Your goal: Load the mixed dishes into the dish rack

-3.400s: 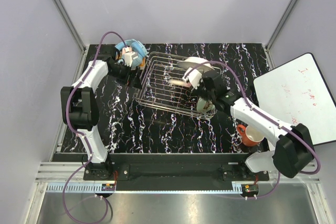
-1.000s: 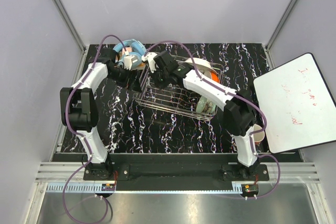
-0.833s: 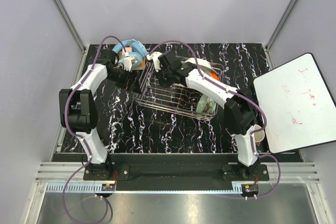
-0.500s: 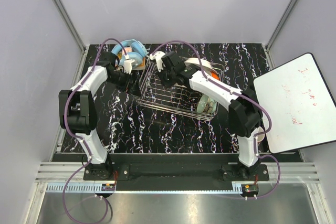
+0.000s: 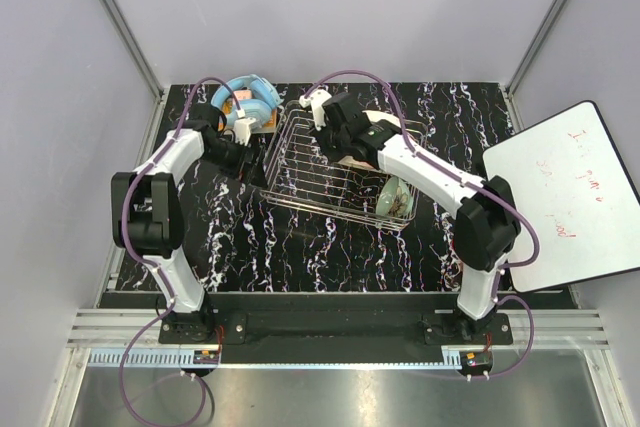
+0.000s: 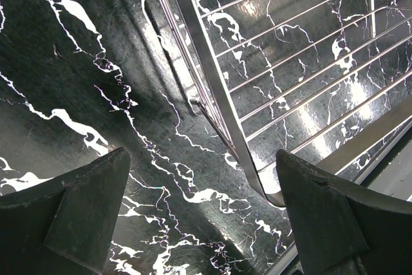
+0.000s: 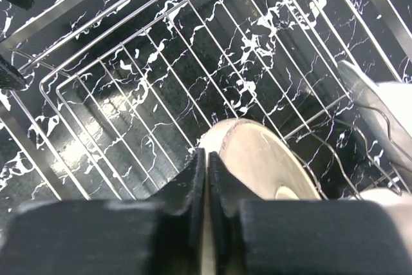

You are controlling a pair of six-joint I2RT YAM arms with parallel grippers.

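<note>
The silver wire dish rack (image 5: 320, 172) stands mid-table. My right gripper (image 5: 338, 137) hangs over its back left part, shut on nothing above the pink-and-cream plate (image 7: 270, 165), which rests in the rack; fingertips (image 7: 206, 156) pinched. A pale green bowl (image 5: 397, 197) lies in the rack's right end. A white dish (image 7: 380, 94) leans at the right of the right wrist view. My left gripper (image 5: 252, 162) is open at the rack's left side; the rack's corner rail (image 6: 219, 101) runs between its fingers (image 6: 90, 204). The mug is hidden.
Blue headphones (image 5: 250, 97) lie at the back left beside the left arm. A white board (image 5: 565, 187) leans off the table's right edge. The right arm stretches across the rack's right half. Dark marbled table (image 5: 300, 247) lies in front of the rack.
My right gripper has moved from the rack's left end back and to the right, its elbow swinging right. The left gripper stays at the rack's left side.
</note>
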